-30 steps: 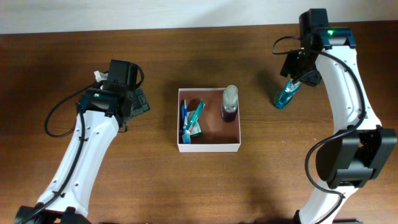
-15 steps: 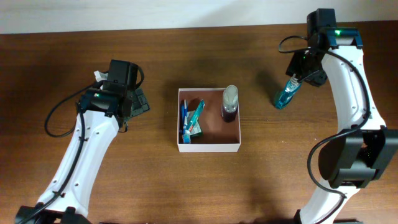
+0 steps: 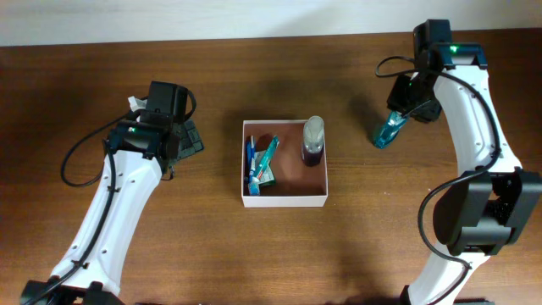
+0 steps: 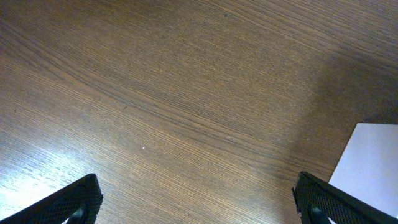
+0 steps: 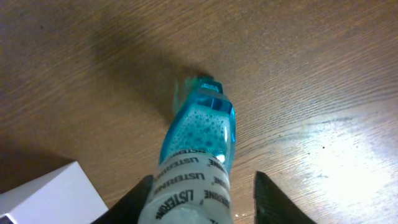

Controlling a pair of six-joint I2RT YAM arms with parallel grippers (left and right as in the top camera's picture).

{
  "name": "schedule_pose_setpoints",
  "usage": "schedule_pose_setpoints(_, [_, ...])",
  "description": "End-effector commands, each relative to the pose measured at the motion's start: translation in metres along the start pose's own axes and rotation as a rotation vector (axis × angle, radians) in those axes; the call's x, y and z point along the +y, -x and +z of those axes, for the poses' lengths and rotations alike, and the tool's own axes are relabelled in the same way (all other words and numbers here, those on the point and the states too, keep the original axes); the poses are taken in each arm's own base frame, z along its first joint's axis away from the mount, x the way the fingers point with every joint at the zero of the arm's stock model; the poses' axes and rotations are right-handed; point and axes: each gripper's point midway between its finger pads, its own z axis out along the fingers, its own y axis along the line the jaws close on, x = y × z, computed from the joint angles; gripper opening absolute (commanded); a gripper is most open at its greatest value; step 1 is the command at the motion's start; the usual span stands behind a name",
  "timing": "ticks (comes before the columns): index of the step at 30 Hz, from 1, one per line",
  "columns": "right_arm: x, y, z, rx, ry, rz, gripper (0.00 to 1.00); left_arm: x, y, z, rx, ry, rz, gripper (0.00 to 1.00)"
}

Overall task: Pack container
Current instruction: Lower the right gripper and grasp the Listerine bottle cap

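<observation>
Left end effector hangs over the desk in the overhead view, well apart from the container. From above its black fingers merge into one dark shape, so their spread is not readable here. The container sits in the middle of the desk, between the two arms. Inside it, a dark bottle with a grey cap stands at the side nearer the right arm. Some blue and green tubes lie along the opposite wall, and their print is too small to read. The right end effector is at the top of a blue mouthwash bottle, which is on the desk apart from the container, and it hides the top of that bottle.

In the left wrist view only two fingertips show, at the lower corners, with bare desk between them. This end effector is released and holds nothing. A white corner of the container is cut off at the edge.

In the right wrist view the mouthwash bottle fills the middle, and its label is cut off below. The fingers stand on both sides of it, but a strip of desk shows between the bottle and one finger, so this end effector is still closing on the bottle, not clenched. The other finger blurs against the label, and I cannot tell if it touches.
</observation>
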Motion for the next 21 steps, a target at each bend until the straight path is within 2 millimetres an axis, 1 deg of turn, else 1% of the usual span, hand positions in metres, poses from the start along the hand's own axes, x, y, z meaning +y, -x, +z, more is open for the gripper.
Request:
schedule_pose_setpoints(1, [-0.001, -0.0009, 0.0043, 0.011, -0.001, 0.008, 0.34, 0.002, 0.0007, 0.0022, 0.0, 0.013, 0.008, 0.99])
schedule_pose_setpoints(2, [-0.001, -0.0009, 0.0043, 0.011, -0.001, 0.008, 0.32, 0.002, 0.0007, 0.0022, 0.0, 0.013, 0.008, 0.99])
schedule_pose_setpoints(8, [-0.0016, -0.0016, 0.004, 0.013, -0.005, -0.001, 0.31, 0.002, 0.0007, 0.0022, 0.0, 0.013, 0.008, 0.99])
schedule_pose_setpoints(10, [-0.003, -0.0029, 0.0038, 0.018, -0.012, -0.019, 0.26, 0.002, 0.0007, 0.0022, 0.0, 0.013, 0.008, 0.99])
schedule_pose_setpoints(12, [-0.0055, -0.0035, 0.0036, 0.018, -0.025, -0.02, 0.24, 0.002, 0.0007, 0.0022, 0.0, 0.013, 0.008, 0.99])
schedule_pose_setpoints(17, [-0.0079, -0.0045, 0.0029, 0.021, -0.037, -0.046, 0.22, 0.002, 0.0007, 0.0022, 0.0, 0.013, 0.008, 0.99])
schedule_pose_setpoints(21, [-0.0086, -0.0054, -0.0055, 0.011, -0.032, -0.046, 0.22, 0.002, 0.0007, 0.0022, 0.0, 0.013, 0.008, 0.99])
